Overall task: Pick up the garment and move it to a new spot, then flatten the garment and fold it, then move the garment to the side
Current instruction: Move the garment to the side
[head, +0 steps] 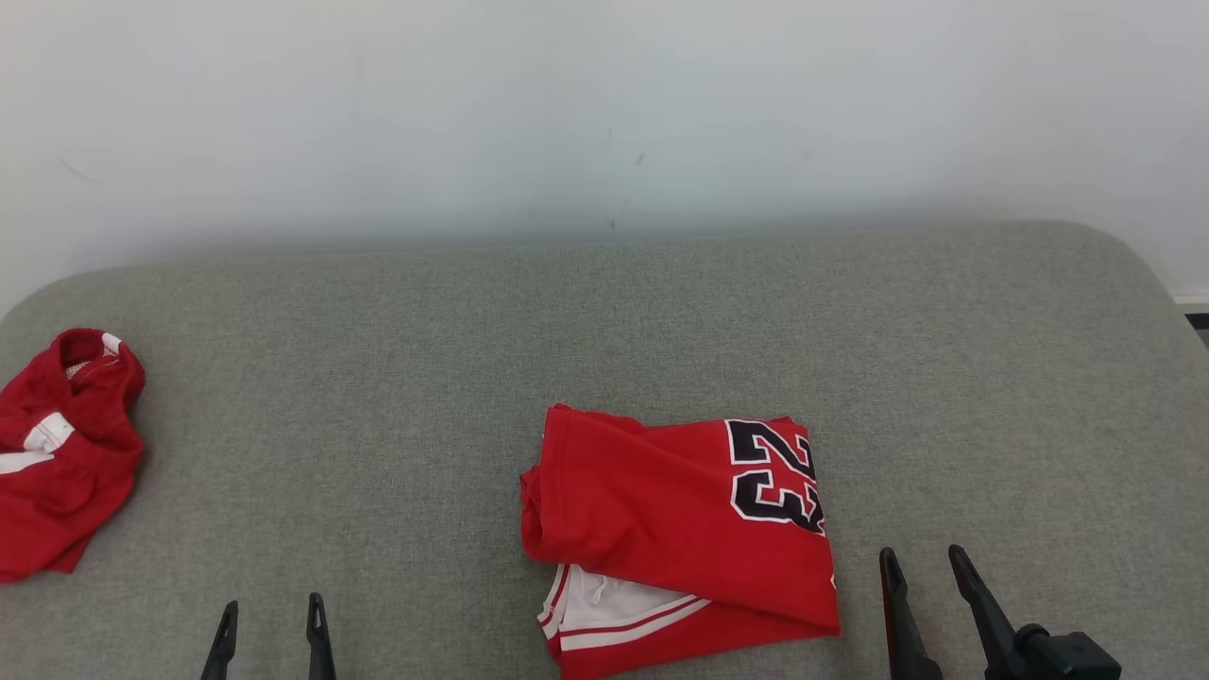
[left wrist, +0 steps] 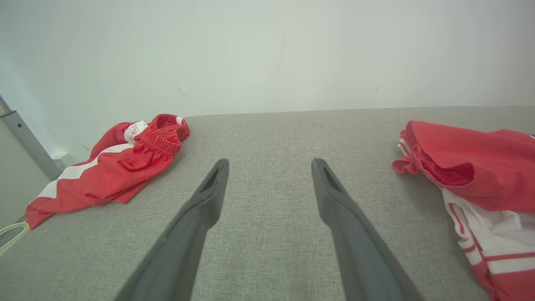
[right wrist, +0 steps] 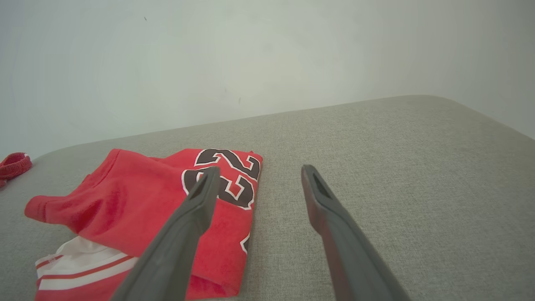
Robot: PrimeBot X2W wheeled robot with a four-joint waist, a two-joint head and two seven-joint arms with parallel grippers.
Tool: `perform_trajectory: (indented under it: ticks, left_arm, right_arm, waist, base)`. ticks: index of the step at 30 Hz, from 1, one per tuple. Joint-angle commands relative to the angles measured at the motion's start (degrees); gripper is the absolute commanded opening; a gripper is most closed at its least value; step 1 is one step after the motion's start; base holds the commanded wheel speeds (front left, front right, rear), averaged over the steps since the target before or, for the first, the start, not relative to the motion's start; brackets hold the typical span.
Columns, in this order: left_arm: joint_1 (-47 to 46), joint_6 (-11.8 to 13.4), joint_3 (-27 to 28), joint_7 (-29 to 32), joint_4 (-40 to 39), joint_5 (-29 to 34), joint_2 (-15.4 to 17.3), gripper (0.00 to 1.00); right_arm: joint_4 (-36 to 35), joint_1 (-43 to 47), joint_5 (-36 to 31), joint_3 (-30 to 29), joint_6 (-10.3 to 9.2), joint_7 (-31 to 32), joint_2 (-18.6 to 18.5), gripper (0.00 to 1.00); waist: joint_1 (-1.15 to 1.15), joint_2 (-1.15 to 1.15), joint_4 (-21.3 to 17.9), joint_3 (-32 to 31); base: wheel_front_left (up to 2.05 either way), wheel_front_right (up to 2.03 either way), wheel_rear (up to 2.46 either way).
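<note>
1. Left gripper [head: 272,602] sits at the near edge, its fingers spread and empty. The right gripper [head: 922,552] is also spread and empty, just right of the jersey and not touching it.
2. The folded red jersey [head: 661,510] lies near the front middle of the surface, closer to the right gripper.
3. The bundle is roughly square, so its long axis is unclear. The black "23" [head: 774,470] lies sideways at the far right corner, and the white-striped hem [head: 614,619] points toward the robot.
4. A crumpled red garment [head: 61,453] lies well apart at the far left.
5. The grey woven cushion [head: 378,378] has rounded corners and meets a plain white wall [head: 604,113].
</note>
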Motion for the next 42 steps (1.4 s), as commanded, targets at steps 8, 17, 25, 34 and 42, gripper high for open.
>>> perform_trajectory:
  ticks: [8, 17, 25, 34, 42]
  left_arm:
    - [-0.8, 0.3, 0.4, -0.2, 0.2, 1.0, 0.0, 1.00]
    - [-0.6, 0.1, 0.8, -0.2, 0.2, 0.8, 0.0, 1.00]
    - [-0.6, 0.1, 0.9, -0.2, 0.3, 0.5, 0.0, 1.00]
    - [-1.1, 0.0, 0.6, -0.2, 0.5, 0.1, 0.0, 1.00]
    - [-2.8, -0.3, -1.2, -0.2, 0.7, -0.2, 0.0, 1.00]
  right_arm:
    - [1.0, -0.7, -0.2, 0.0, -0.08, 0.0, 0.0, 1.00]
    - [1.6, -0.8, 0.0, 0.0, -0.09, 0.0, 0.0, 1.00]
    - [1.8, -0.9, -0.1, -0.2, -0.09, 0.0, 0.0, 1.00]
    - [6.0, -7.4, -1.0, 0.2, -0.09, 0.0, -0.2, 1.00]
    - [27.7, -23.4, -1.0, -0.8, -0.09, 0.0, -0.3, 1.00]
  waist:
    - [0.00, 0.00, 0.1, -0.1]
    - [0.00, 0.00, 0.1, -0.3]
    - [0.00, 0.00, 0.2, -0.6]
    - [0.00, 0.00, 0.8, 0.0]
    - [0.00, 0.00, 3.4, 2.4]
  base:
    - [0.00, 0.00, 0.00]
    - [0.00, 0.00, 0.00]
    - [0.00, 0.00, 0.00]
    - [0.00, 0.00, 0.00]
    - [0.00, 0.00, 0.00]
